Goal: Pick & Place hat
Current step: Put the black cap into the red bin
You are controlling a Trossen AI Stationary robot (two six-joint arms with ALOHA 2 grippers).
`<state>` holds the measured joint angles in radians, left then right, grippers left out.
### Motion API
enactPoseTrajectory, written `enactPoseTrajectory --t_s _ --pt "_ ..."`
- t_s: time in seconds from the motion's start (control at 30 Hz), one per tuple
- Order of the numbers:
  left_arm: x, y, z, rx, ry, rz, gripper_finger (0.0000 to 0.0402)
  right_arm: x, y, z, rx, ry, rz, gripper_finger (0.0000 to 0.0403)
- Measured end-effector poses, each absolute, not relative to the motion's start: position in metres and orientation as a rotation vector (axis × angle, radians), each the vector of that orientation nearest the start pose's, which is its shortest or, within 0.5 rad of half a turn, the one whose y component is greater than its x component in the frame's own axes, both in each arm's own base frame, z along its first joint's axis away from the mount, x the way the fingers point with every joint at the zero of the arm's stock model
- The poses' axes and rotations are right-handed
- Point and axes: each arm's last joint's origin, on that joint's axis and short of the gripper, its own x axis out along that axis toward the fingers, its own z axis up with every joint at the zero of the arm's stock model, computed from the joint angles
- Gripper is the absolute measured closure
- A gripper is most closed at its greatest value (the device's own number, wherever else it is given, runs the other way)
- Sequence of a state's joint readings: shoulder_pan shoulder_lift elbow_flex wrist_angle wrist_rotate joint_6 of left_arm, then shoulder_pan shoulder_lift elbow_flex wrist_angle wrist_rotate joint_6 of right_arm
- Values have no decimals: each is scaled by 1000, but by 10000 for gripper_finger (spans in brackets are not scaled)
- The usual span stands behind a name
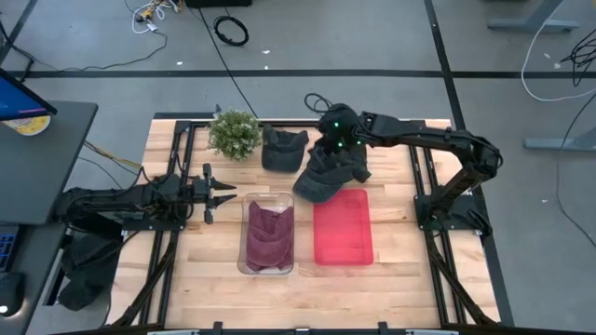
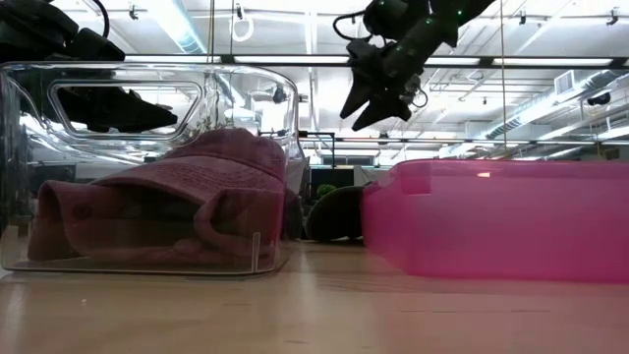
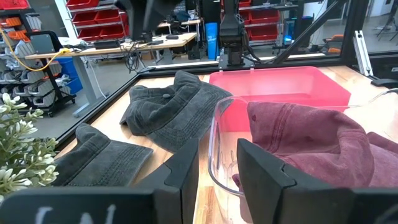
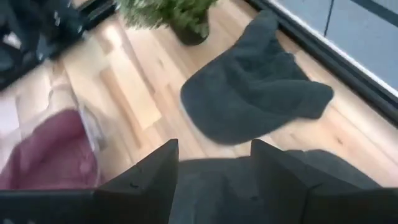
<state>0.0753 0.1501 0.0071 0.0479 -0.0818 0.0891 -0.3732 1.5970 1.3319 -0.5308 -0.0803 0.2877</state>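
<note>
Right claw (image 1: 328,141) hovers spread over the dark cap (image 1: 328,177) at twelve o'clock of the pink tray (image 1: 343,251); limp cloth could slip a shallow pinch

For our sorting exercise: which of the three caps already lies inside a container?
The maroon fabric cap, lying in the clear plastic bin. Both dark grey caps lie on the wooden table.

I see a maroon hat (image 1: 269,234) inside the clear bin (image 1: 246,262), and to its right a bright pink bin (image 1: 343,228). Two dark grey hats lie farther back: one (image 1: 283,149) beside the green plant (image 1: 235,133), the other (image 1: 328,172) at the pink bin's far edge. The table (image 1: 399,279) is pale wood with black rails.
</note>
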Motion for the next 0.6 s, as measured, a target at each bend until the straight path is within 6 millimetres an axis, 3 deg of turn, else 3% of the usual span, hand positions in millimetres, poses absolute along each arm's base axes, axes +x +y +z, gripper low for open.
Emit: enactPoseTrajectory --t_s 0.23,0.37,0.6 --pt "106 10 158 89 102 153 287 316 -111 283 482 890 -386 198" --pt "106 10 158 89 102 153 287 318 -104 280 383 918 -343 198" --pt "106 10 158 89 102 153 287 322 -89 247 220 895 -234 198"
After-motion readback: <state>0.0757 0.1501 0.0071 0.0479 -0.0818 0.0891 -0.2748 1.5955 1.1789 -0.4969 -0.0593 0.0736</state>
